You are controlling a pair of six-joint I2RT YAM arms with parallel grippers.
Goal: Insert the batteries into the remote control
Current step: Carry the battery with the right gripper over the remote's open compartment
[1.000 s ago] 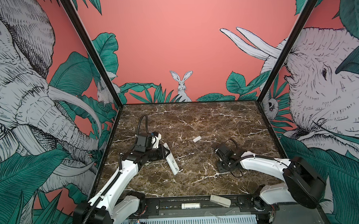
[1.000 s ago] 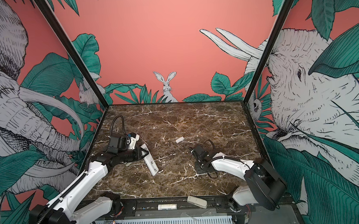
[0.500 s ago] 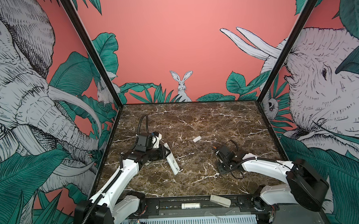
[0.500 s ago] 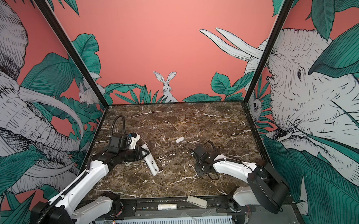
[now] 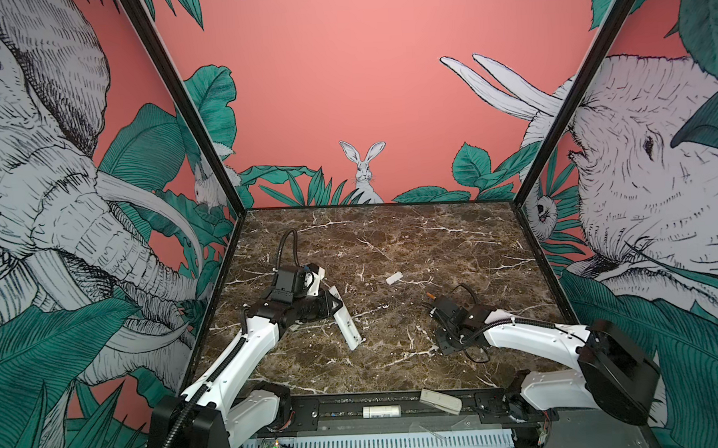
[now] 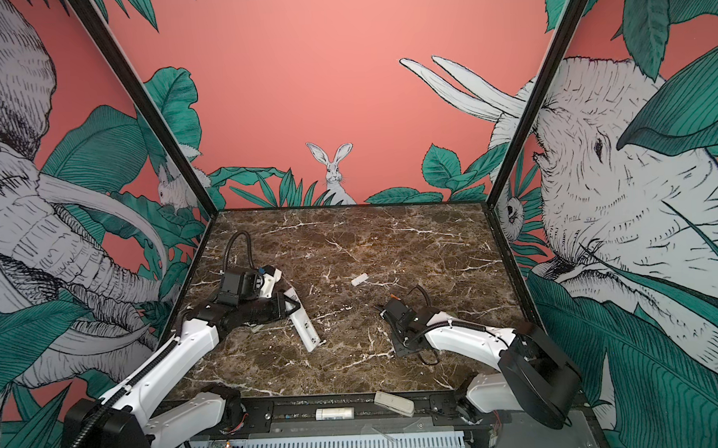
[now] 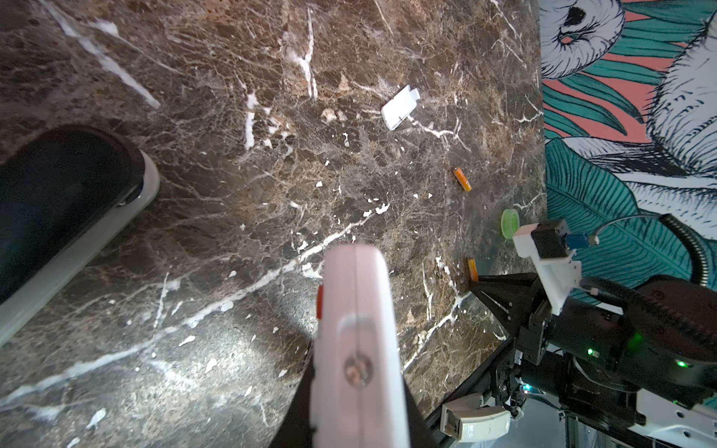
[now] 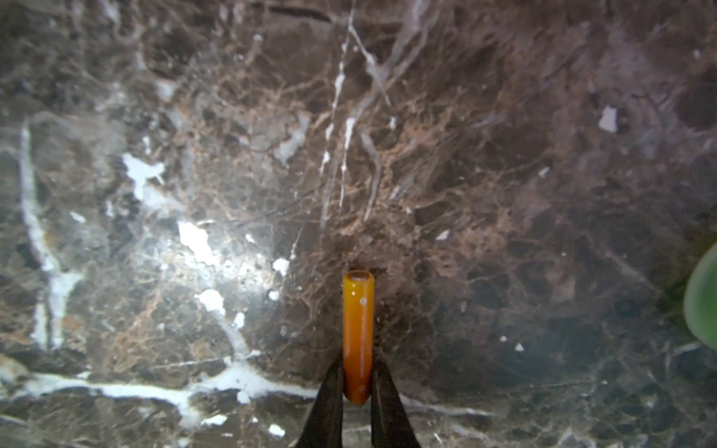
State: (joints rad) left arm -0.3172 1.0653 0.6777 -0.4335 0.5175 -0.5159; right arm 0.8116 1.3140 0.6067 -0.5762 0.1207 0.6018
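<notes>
The white remote control is held at a slant over the left of the marble table, with my left gripper shut on its upper part. In the left wrist view the remote control juts out between the left gripper's black fingers. My right gripper is shut on one orange battery, low over the table. A second battery lies loose on the marble beyond it.
A small white cover piece lies mid-table. A green disc sits by the right wrist. On the front rail lie a white cylinder and a grey stapler-like object. Printed walls close in three sides.
The right arm has shifted slightly and its jaws now pinch the orange battery. The left arm and the remote control have stayed put.
</notes>
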